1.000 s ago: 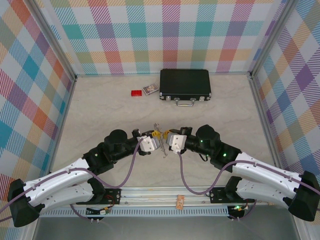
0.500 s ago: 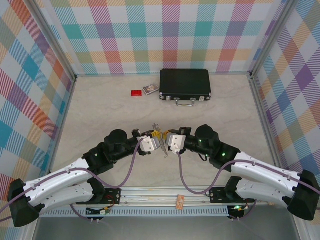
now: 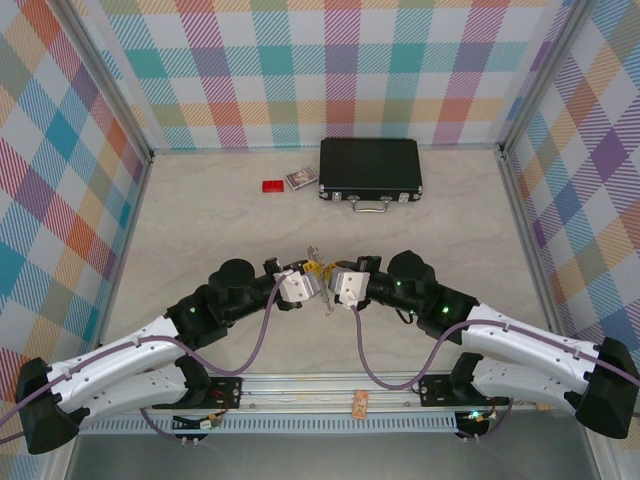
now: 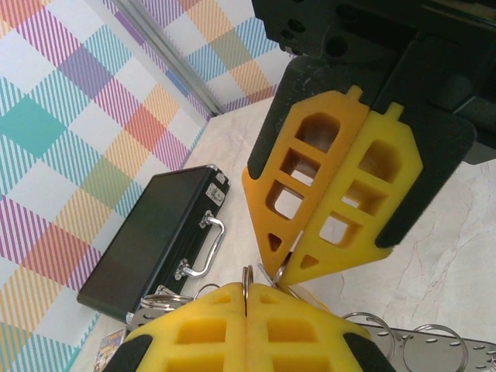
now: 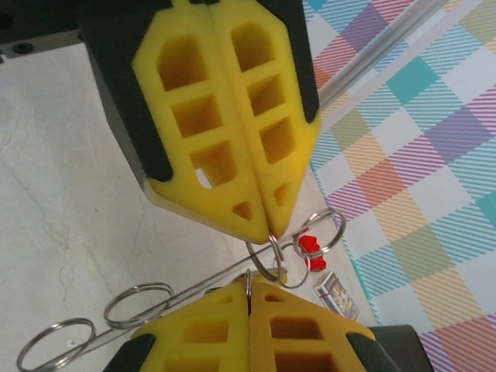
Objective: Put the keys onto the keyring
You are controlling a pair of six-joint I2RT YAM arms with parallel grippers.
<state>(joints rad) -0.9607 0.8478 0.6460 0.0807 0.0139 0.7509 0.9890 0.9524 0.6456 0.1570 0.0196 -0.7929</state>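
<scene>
Both arms are drawn in toward each other, tips nearly meeting over the near middle of the worktop (image 3: 200, 230). My left end effector (image 3: 313, 285) is closed, its yellow pads pressed flat together. On its wrist camera a thin wire loop of the keyring (image 4: 245, 277) stands up out of the seam between them, so it is gripping that loop. My right end effector (image 3: 333, 288) is closed as well. Its own camera shows a fine strand of the same metalwork pinched at its tips, and the left tips come down just above it onto a linked ring.

The keyring sits exactly between the two sets of tips and touches both. Below and to one side of the tips, a grey metal strip (image 4: 422, 350) carries two more split rings (image 5: 138, 302). Another ring (image 5: 322, 231) stands just past the tips on the far side. I cannot pick the keys out of this tangle; they are too small and partly hidden by the pads.

Well ahead of both end effectors a black case (image 3: 370, 168) lies against the far wall, its silver handle (image 4: 205, 246) facing the arms. Ahead of the left end effector and beside the case are a small red block (image 3: 272, 186) and a little printed box (image 3: 301, 178).
</scene>
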